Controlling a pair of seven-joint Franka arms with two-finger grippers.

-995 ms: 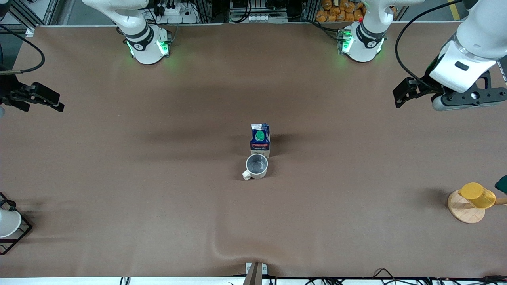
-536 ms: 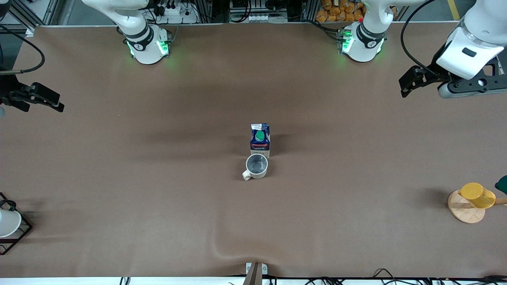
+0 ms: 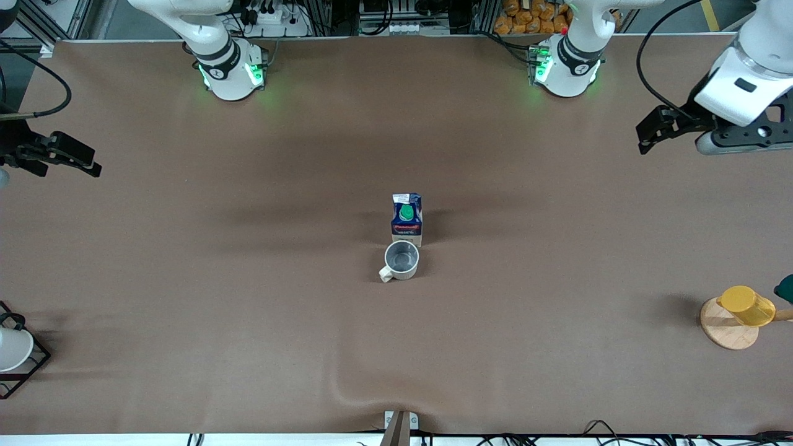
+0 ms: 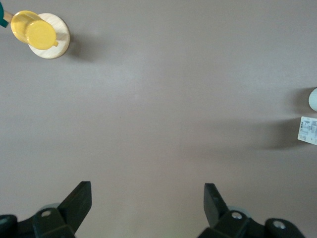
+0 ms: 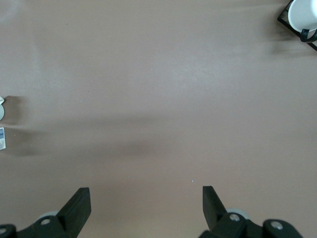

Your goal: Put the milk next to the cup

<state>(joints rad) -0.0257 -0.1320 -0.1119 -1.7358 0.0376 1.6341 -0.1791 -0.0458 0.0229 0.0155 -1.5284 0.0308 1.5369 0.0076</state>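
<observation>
The milk [image 3: 407, 218], a dark-blue carton with a green cap, stands upright at the middle of the table. The cup [image 3: 401, 260], a cream mug with a grey inside, stands right beside it, nearer to the front camera. My left gripper [image 3: 653, 131] hangs open and empty over the left arm's end of the table, well away from both. My right gripper [image 3: 68, 158] waits open and empty over the right arm's end. The left wrist view shows open fingers [image 4: 79, 201], with the milk [image 4: 308, 130] and the cup [image 4: 313, 99] at its edge. The right wrist view also shows open fingers [image 5: 79, 203].
A yellow plastic cup [image 3: 746, 305] lies on a round wooden stand [image 3: 726, 331] at the left arm's end, near the front camera. A white cup [image 3: 11, 348] sits in a black wire rack [image 3: 34, 365] at the right arm's end. The brown cloth has a wrinkle [image 3: 353, 390] near the front edge.
My left gripper has drawn back from the table's middle toward the left arm's end. The milk, the cup and my right gripper have not moved.
</observation>
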